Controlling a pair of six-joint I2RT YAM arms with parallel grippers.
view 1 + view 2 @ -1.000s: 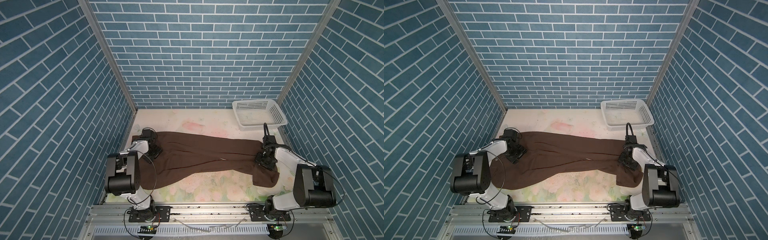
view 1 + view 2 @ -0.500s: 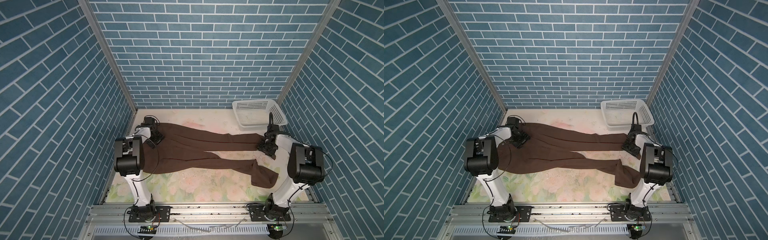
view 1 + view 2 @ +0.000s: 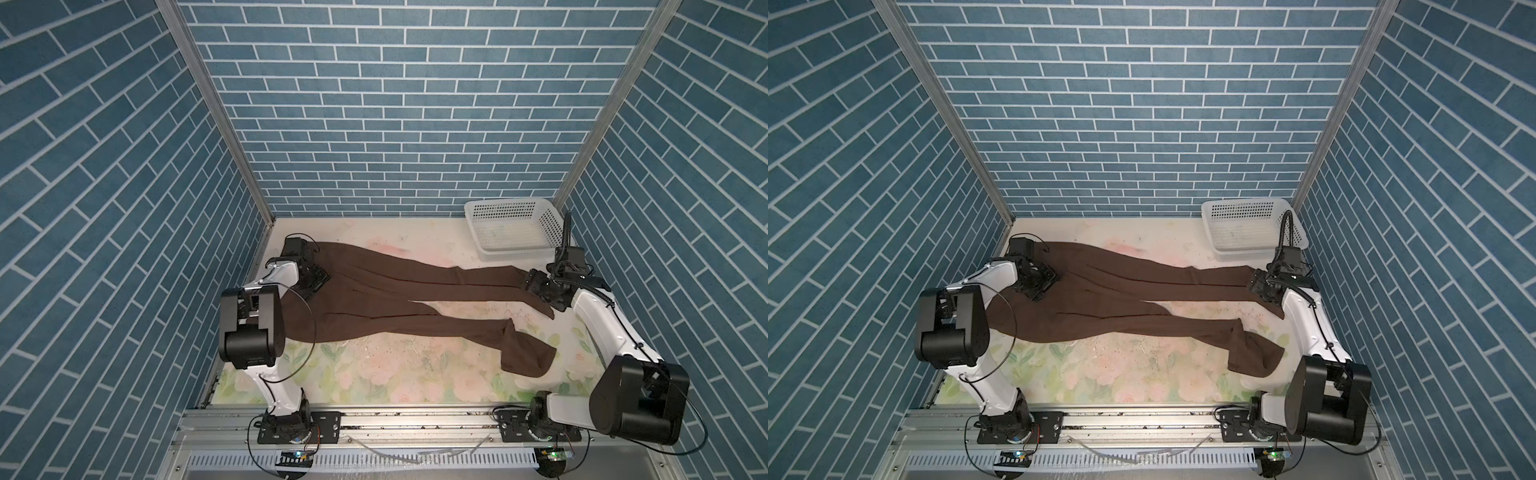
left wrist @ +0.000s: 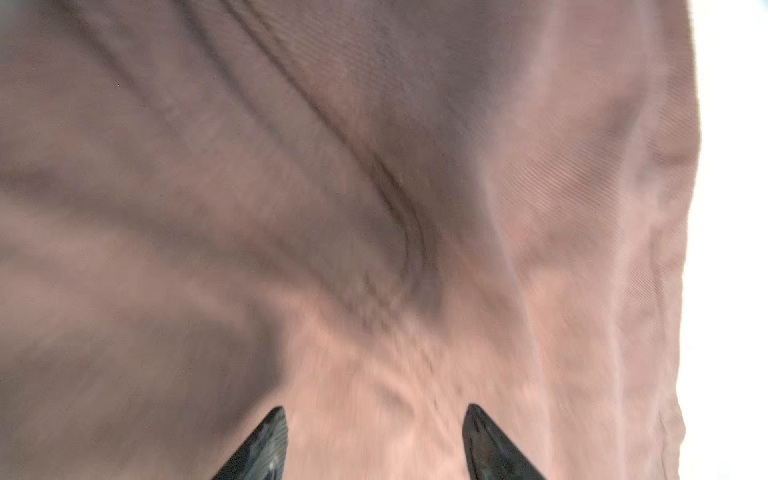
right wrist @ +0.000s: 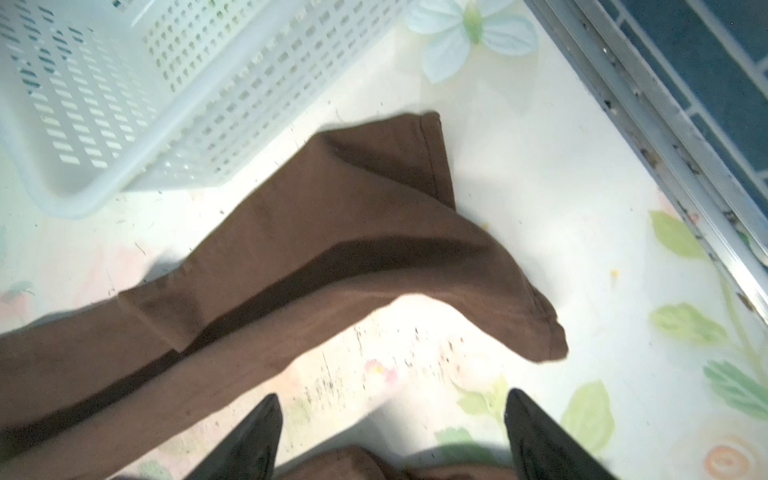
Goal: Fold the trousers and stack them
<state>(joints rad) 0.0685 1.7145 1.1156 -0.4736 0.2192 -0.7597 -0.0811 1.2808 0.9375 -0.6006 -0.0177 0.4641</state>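
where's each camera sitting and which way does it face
Both top views: high over the front rail, looking down at the table; both arms, left gripper, right gripper show.
Left wrist: on the left arm, close over the trousers; its fingertips show.
Right wrist: on the right arm, facing a trouser hem and the basket; its fingertips show.
Shared: all views show the trousers.

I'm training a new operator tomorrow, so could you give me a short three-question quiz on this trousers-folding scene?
1. True or false: the trousers lie inside the basket.
2. The right gripper is: A) shut on a hem, B) open, holding nothing, C) out of view.
3. Fill in: in both top views the basket stands at the table's far ___ corner.
Key: 1 false; 2 B; 3 right.
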